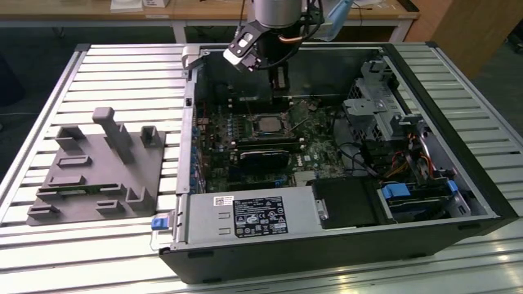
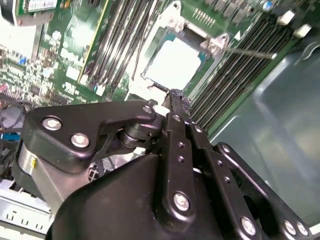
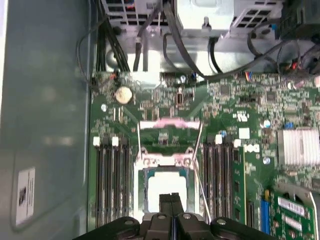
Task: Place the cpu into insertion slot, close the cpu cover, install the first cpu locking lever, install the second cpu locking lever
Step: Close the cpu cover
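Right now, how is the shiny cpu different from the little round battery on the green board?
The cpu is square; the battery is round. The cpu is the bigger of the two. The cpu sits between the long black memory slots, while the battery lies near the edge of the green board. Both are flat and pale silvery.

A slatted aluminium table (image 1: 122,67) of long silvery profiles carries two things. An open black computer case (image 1: 327,251) lies on its side across the middle and the exterior view's right, reaching the near edge. A grey moulded fixture block (image 1: 90,177) with upright posts sits just beside it, on the exterior view's left.
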Motion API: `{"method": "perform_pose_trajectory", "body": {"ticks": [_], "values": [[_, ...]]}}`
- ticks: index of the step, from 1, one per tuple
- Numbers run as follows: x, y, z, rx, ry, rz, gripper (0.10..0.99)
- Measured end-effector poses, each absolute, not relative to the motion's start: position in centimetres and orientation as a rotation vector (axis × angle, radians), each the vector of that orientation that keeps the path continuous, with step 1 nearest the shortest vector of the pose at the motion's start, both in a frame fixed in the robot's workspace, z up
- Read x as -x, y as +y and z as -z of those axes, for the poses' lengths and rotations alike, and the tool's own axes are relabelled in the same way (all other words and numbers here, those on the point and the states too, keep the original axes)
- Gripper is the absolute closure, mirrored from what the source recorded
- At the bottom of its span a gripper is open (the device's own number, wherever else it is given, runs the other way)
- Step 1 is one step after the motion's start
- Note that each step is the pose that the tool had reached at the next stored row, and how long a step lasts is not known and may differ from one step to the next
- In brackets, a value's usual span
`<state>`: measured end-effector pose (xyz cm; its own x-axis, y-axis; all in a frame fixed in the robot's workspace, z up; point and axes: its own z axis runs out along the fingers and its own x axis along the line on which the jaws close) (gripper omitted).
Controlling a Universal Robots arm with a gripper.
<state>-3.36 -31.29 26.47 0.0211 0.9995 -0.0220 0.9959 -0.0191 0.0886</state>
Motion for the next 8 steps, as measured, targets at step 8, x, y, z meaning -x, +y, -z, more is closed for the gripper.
{"method": "perform_pose_trajectory", "body": {"ticks": [8], "values": [[0.2, -31.3, -26.5, -2.187, 2.143, -0.071, 0.980]]}}
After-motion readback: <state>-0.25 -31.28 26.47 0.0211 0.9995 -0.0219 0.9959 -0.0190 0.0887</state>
